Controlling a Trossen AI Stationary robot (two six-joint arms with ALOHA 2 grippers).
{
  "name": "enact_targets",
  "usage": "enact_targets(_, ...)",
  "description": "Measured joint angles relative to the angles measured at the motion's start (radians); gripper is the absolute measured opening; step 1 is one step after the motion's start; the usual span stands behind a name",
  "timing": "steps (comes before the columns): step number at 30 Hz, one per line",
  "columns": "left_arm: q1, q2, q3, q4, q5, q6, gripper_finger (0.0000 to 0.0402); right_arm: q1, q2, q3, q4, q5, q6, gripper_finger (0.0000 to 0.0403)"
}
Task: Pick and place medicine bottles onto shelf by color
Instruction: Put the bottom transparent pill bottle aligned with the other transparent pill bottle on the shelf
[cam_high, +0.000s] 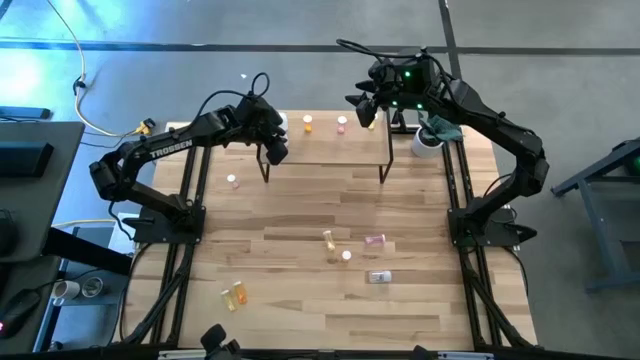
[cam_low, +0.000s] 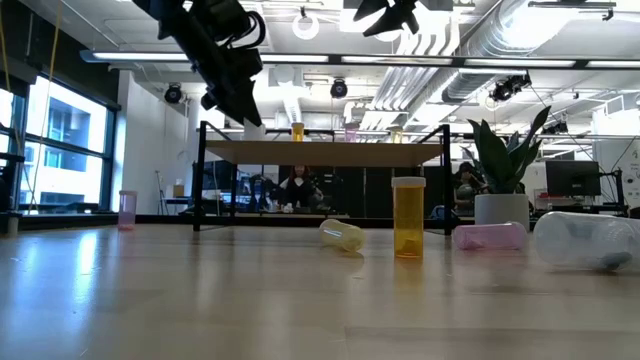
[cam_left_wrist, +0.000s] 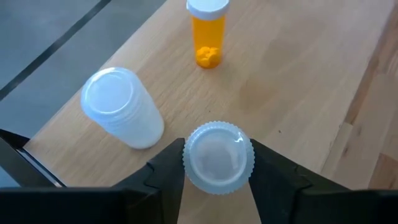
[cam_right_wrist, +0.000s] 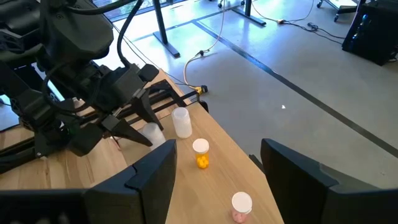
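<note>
The shelf (cam_high: 330, 150) stands at the table's far side. My left gripper (cam_left_wrist: 217, 180) hangs over its left end (cam_high: 277, 152), shut on a clear medicine bottle with a white cap (cam_left_wrist: 217, 155). A second clear bottle (cam_left_wrist: 121, 115) stands beside it on the shelf top, and an orange one (cam_left_wrist: 208, 34) stands farther along. A pink bottle (cam_high: 342, 123) also stands on the shelf. My right gripper (cam_right_wrist: 214, 180) hovers open and empty above the shelf's far right part (cam_high: 364, 104). More medicine bottles lie scattered on the table. My left gripper pinches the clear bottle between its two fingers, which press on opposite sides of the ribbed white cap (cam_left_wrist: 186, 158). The fingers slant down from the table's left side. The bottle stays upright, cap up. The bottle itself hides its base, so I cannot tell whether it rests on the shelf.
On the table in front of the shelf are a standing pink bottle (cam_high: 233, 181), lying yellow (cam_high: 328, 238), pink (cam_high: 375, 240) and clear (cam_high: 379, 277) bottles, and an orange one near the front left (cam_high: 237, 294). A white plant pot (cam_high: 428, 140) stands beyond the shelf's right end.
</note>
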Motion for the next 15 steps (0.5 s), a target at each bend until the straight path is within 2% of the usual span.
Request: enact_targets(15, 0.000, -0.010, -0.003, -0.015, 0.003, 0.000, 0.0158, 0.000, 0.000, 0.000, -0.001, 0.000, 0.011, 0.0224)
